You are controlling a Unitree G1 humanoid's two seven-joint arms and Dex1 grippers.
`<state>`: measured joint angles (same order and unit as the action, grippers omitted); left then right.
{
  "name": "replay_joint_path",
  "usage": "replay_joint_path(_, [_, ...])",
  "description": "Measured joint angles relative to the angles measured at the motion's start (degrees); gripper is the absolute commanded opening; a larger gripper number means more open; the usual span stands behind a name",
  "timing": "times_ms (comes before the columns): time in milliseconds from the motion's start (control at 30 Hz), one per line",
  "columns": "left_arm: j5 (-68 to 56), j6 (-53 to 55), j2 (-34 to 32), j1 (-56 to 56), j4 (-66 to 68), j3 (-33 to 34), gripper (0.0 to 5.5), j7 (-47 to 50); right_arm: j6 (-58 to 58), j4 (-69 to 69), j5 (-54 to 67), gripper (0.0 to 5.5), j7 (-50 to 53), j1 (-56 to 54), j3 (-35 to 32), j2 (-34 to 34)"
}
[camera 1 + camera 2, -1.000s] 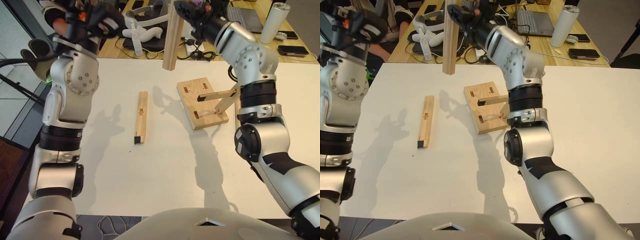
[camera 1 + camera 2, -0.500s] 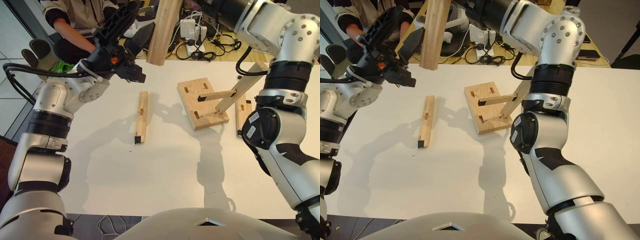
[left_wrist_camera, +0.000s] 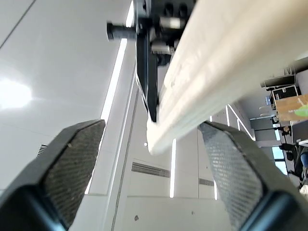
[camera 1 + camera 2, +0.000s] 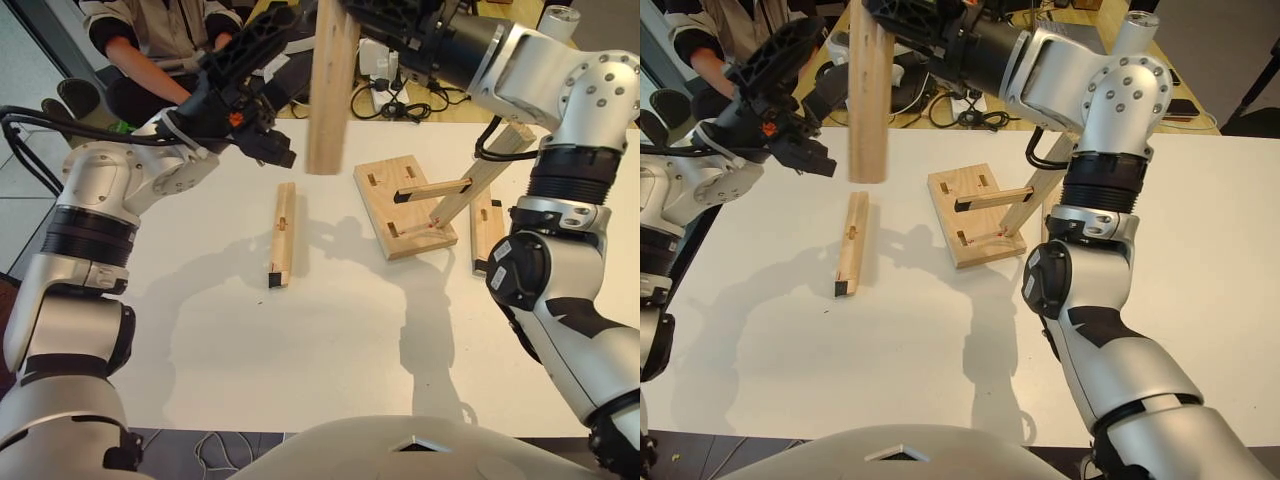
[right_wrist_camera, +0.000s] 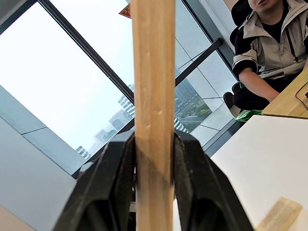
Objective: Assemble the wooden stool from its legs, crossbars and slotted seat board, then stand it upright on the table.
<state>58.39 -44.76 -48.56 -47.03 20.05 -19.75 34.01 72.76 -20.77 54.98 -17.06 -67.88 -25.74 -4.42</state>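
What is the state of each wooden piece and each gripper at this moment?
Long pale wooden leg: held upright above the white table.
Right gripper: shut on that leg.
Left gripper: open, holding nothing.
Slotted wooden leg with black tip: lying flat on the table.
Square slotted seat board: lying flat, one tilted leg standing in it.

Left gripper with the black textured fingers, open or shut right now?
Open: the left gripper has its fingers wide apart, the long pale wooden leg between them untouched.
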Motion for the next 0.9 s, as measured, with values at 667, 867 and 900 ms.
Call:
replay_joint_path(667, [-6.0, 2.1, 9.2, 8.0, -13.8, 2.4, 3.62, -17.9, -4.2, -3.3, 2.5, 1.0, 7.3, 0.7, -0.7, 5.0])
replay_joint_path(867, [-6.0, 2.0, 11.4, 8.0, -14.4, 1.6, 3.46, -20.2, -4.1, -1.9, 3.6, 1.0, 10.1, 2.5, -0.6, 7.1])
replay_joint_path(900, [-6.1, 1.9, 11.5, 7.9, -14.4, 1.6, 3.37, -20.7, -4.1, -1.7, 3.8, 1.0, 10.3, 2.7, -0.6, 7.2])
